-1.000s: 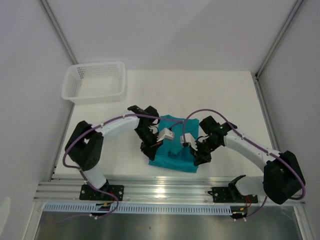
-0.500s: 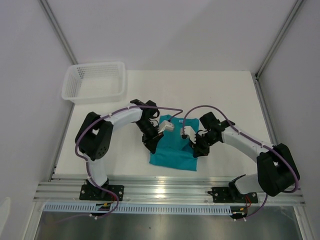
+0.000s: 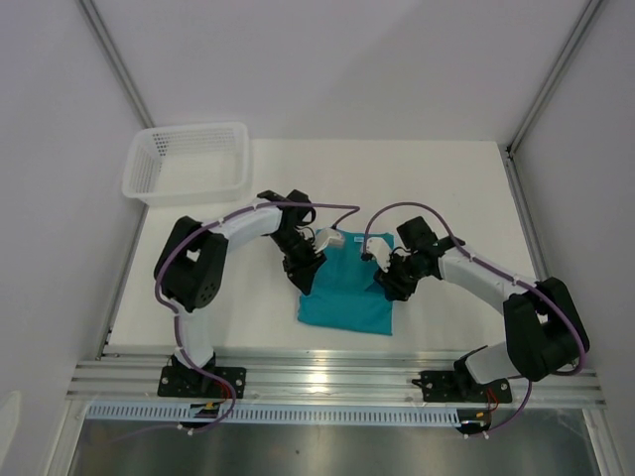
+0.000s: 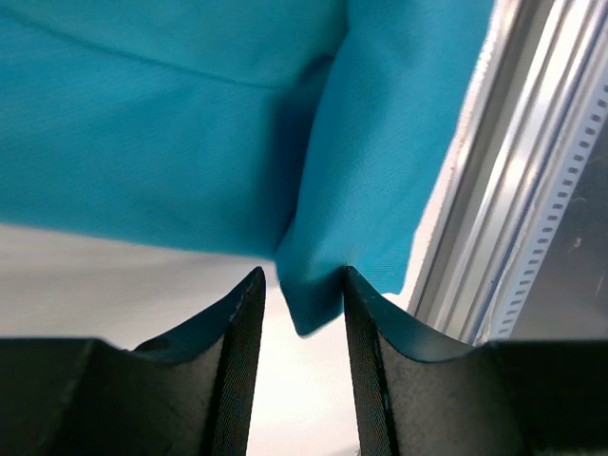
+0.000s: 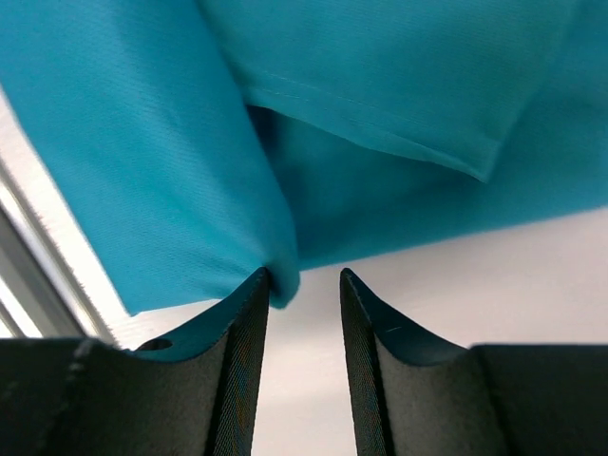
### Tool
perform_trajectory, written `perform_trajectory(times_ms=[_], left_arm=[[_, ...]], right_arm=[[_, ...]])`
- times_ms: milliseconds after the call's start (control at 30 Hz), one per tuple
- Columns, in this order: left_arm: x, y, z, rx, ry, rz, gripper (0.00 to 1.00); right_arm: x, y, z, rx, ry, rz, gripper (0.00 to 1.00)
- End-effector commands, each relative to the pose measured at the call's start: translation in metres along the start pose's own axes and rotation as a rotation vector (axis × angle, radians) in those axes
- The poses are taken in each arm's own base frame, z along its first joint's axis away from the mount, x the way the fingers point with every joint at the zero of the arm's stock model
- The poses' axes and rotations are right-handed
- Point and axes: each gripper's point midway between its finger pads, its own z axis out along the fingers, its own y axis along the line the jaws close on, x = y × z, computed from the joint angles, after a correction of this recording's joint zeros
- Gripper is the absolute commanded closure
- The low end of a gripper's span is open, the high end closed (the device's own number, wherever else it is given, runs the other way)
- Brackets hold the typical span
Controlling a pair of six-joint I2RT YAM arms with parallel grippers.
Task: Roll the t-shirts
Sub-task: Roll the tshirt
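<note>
Bare table (image 3: 456,188) lies open left and right of the teal t-shirt (image 3: 345,299); the white mesh basket (image 3: 149,177) blocks my far-left corner.

Arms bent inward; left gripper (image 4: 302,285), right gripper (image 5: 304,283) parted (moderately).

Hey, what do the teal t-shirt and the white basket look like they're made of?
The teal t-shirt looks like soft, matte cloth, probably a fine knit or weave: the wrist views show a faint ribbed texture, a stitched hem and limp folds. The white basket looks like rigid plastic, given its moulded mesh walls.
</note>
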Motion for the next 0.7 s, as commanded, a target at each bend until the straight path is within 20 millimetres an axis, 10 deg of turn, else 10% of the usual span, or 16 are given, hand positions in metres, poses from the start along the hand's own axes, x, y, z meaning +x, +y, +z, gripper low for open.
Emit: perform_trajectory(times_ms=[0,267,467,667], left_arm=[[-0.014,0.021,-0.017,-0.067,-0.051,-0.022,0.58],[-0.017,0.036,-0.026,-0.146,-0.044,-0.062,0.59],[-0.053,0.020,-0.087,-0.303,-0.185,0.046,0.63],[-0.031,-0.023,-0.032,-0.123,-0.093,0.074,0.71]], right_arm=[[-0.012,-0.027,-0.012,0.119,-0.040,0.038,0.60],[-0.029,-0.036,-0.031,0.171,-0.084,0.068,0.63],[-0.053,-0.018,-0.059,0.173,-0.218,0.091,0.79],[-0.061,0.037,-0.028,-0.057,-0.326,0.128,0.95]])
